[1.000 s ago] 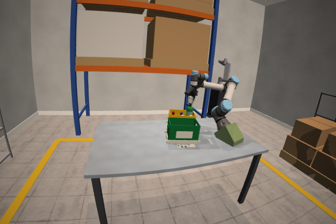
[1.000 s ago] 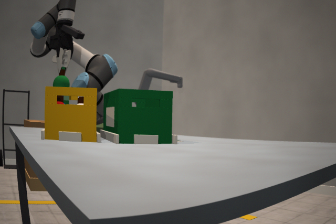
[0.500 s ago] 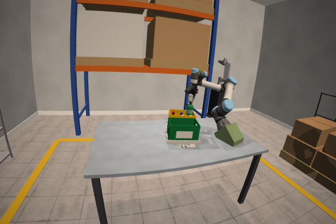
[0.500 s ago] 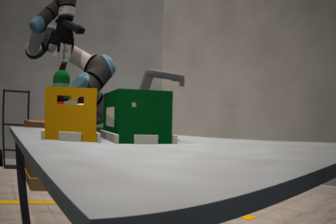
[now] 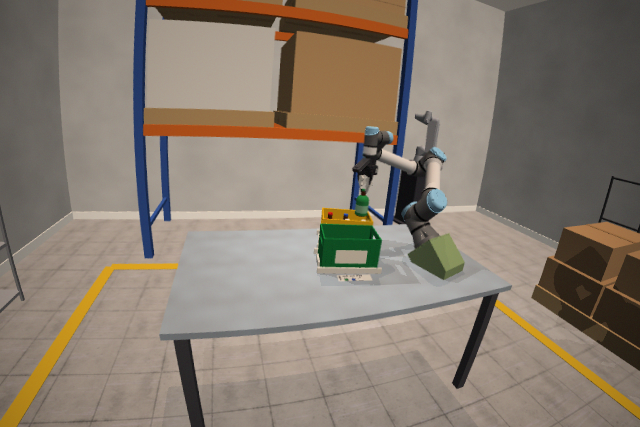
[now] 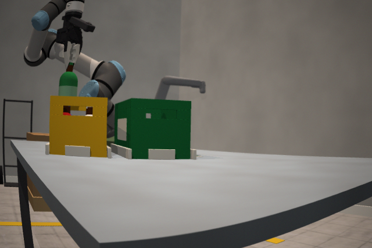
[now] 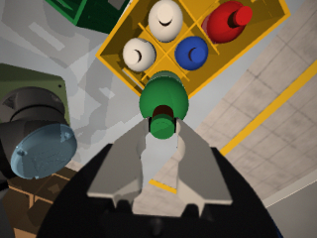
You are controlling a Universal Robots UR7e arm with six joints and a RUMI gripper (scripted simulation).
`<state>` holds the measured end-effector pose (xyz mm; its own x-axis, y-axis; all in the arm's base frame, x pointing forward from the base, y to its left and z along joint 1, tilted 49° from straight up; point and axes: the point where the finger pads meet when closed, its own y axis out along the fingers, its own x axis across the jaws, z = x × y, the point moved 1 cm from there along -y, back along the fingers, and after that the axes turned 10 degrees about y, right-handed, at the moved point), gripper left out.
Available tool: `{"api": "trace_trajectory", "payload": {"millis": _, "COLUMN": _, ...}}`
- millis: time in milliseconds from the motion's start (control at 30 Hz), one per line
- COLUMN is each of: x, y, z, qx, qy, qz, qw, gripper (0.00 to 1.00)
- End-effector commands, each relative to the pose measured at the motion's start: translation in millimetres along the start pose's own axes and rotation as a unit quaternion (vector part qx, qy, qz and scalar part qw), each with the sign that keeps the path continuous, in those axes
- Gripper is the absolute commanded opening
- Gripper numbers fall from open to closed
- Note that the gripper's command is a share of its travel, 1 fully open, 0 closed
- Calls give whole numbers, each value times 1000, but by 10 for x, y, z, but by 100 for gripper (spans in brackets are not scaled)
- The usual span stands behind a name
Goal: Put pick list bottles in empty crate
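Directly beneath the gripper, its fingers pinching the neck, the green bottle hangs partly above the yellow crate, removal under way. Four bottles, two white, one blue, one red, remain in that crate, ahead of the fingertips. Placement in the green crate is outstanding; its contents and the list's counts cannot be verified.

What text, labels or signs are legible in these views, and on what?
No word, number or brand is legible anywhere.
Pick list: marks plus small green and blue spots; writing too small to read.
Green crate: pale panel on its side, no text visible.
Green bottle: pale green label band, no readable text.
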<state>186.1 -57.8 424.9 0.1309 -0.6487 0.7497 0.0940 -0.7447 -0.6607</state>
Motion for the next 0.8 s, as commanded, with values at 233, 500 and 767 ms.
{"api": "trace_trajectory", "payload": {"millis": 233, "x": 6, "y": -207, "z": -2, "qx": -1, "qy": 3, "qz": -1, "qw": 1000, "gripper": 0}}
{"api": "trace_trajectory", "payload": {"millis": 500, "x": 6, "y": -264, "z": -1, "qx": -1, "qy": 3, "qz": -1, "qw": 1000, "gripper": 0}}
{"api": "trace_trajectory", "payload": {"millis": 767, "x": 3, "y": -254, "z": -8, "qx": -2, "qy": 3, "qz": -2, "qw": 1000, "gripper": 0}}
